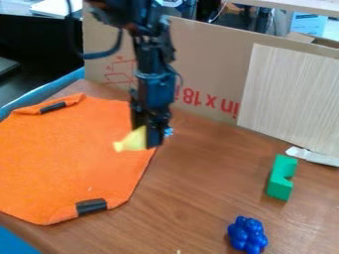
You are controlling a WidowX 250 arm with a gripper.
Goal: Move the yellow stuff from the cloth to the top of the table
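Camera view shows the gripper [151, 139] clamped on the yellow stuff [134, 141], over the orange cloth [71, 156] near its table-side edge; my guess is it's light, maybe squishy, so gently pinch the fat end, not the skinny tip

Brown wood table [198, 183]. Orange cloth [73, 154] lies flat at left, angled corners, black patches at far and near ends. Green block [280, 179], notched right side, sits at right. Blue lumpy thing [247, 234] sits nearer camera, apart from block. White strip [313, 156] lies behind block, by upright pale panel [288, 94].
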